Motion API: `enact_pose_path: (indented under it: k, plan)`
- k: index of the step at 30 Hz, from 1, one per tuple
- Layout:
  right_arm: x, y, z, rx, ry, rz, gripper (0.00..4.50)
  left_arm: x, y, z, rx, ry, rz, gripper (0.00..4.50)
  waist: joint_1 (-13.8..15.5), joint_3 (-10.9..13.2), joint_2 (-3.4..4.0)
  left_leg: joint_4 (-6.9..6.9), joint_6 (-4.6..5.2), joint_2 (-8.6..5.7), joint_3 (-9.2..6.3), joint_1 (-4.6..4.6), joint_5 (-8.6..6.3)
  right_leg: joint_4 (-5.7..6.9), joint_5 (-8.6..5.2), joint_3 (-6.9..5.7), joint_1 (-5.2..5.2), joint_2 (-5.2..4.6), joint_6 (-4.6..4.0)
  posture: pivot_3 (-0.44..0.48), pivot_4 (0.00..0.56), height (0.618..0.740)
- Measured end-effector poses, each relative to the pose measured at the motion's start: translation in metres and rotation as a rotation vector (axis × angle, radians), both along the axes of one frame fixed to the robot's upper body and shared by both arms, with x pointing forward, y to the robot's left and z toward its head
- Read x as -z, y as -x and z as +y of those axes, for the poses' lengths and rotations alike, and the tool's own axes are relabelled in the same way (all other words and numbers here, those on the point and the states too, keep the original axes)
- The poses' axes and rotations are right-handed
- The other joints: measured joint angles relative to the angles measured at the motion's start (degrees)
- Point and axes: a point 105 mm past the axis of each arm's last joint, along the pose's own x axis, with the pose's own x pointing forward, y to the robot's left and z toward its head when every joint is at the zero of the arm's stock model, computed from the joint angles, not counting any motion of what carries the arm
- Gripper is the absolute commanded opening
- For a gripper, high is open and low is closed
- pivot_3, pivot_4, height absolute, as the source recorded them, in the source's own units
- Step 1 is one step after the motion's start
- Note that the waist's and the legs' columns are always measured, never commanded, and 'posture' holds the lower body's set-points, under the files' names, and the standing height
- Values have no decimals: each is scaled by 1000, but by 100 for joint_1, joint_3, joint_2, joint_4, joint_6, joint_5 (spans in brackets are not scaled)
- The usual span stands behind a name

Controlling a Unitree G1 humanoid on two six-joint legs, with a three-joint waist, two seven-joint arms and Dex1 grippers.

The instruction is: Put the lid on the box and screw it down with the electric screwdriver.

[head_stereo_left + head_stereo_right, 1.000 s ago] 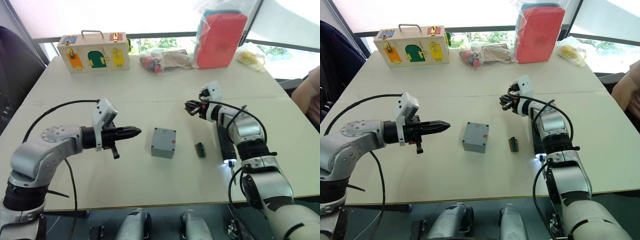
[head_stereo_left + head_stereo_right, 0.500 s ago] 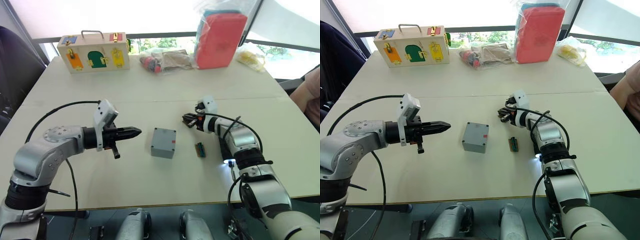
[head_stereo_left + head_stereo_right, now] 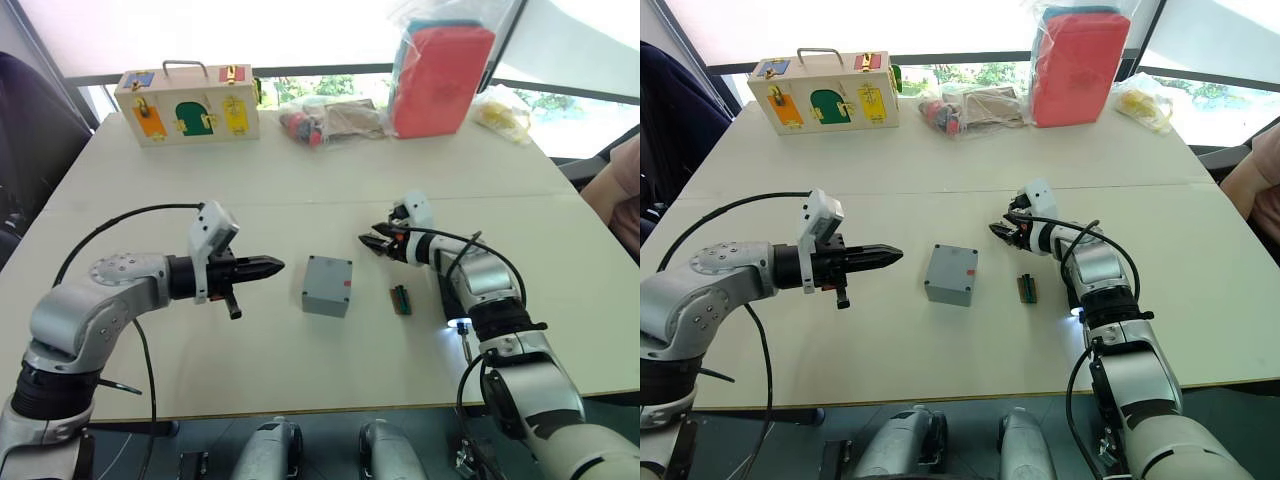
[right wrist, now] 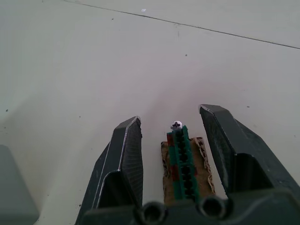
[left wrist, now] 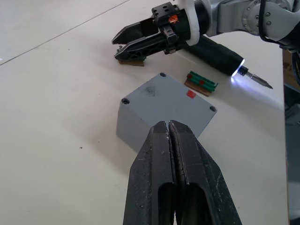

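**A:** Far left first: the left gripper (image 3: 276,265) hovers above the pale table (image 3: 300,190), its two black fingers pressed together on nothing, aimed straight at the small grey box (image 3: 328,285).

**B:** A waiting pose, I'd say — close enough to steady that box when needed. And the lid?

**A:** Hard call. The box sits mid-table between the arms, a face with corner screw holes and a little red mark turned up. Whether that face is the lid already seated, I cannot tell.

**B:** Moving right?

**A:** A small green ridged block (image 3: 400,298) lies just beside the box. Past it, the right gripper (image 4: 171,115) is low over the table with its fingers apart, straddling a second green block (image 4: 182,159) that rests on a scrap of brown card (image 4: 165,161). A silver cross-head screw (image 4: 176,124) stands at its end. There are gaps on both sides — nothing is clamped yet.

**B:** So it's lining up for a screw, I'd judge.

**A:** Likely. The dark slim electric screwdriver (image 5: 215,52) lies on the table by the right forearm, tip light glowing, unheld.

**B:** Anything in the way?

**A:** Not really. The wooden case with coloured doors (image 3: 187,105), the clear plastic bags (image 3: 330,120) and the red padded bag (image 3: 440,75) sit well apart at the far edge. A person's arm (image 3: 625,190) shows at the right edge.
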Motion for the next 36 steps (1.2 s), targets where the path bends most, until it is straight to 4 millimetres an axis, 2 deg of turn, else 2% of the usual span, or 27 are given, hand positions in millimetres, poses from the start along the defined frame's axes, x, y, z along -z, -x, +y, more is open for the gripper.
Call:
enact_pose_path:
  k: [5,8,11,12,23,32,36]
  plan:
    - [1,1,0,0,0,3,2102,0,-1,1,-4,-3,-10,0,1,0,0,0,0,0,0,0,0,0,0,0,0,0,0,0,150,740]
    - [1,1,0,3,0,3,1393,1,-2,1,-5,-6,-7,0,-1,0,0,0,0,0,0,0,0,0,0,0,0,0,0,0,150,740]
    - [1,0,-1,8,2,1,102,1,-1,0,-3,-7,-7,0,0,0,0,0,0,0,0,0,0,0,0,0,0,0,0,0,150,740]
    - [1,0,-1,9,2,1,38,1,-1,0,-2,-6,-6,0,0,0,0,0,0,0,0,0,0,0,0,0,0,0,0,0,150,740]
    - [0,0,-1,7,1,-1,38,1,-1,0,0,-7,-6,0,0,0,0,0,0,0,0,0,0,0,0,0,0,0,0,0,150,740]
    - [-25,3,-6,-3,-22,-58,38,1,-1,0,0,-5,-6,0,0,0,0,0,0,0,0,0,0,0,0,0,0,0,0,0,150,740]
    - [-48,15,3,-71,-65,-103,38,-1,0,1,9,2,-2,0,5,0,1,0,0,0,0,0,0,0,0,0,-1,0,0,0,150,740]
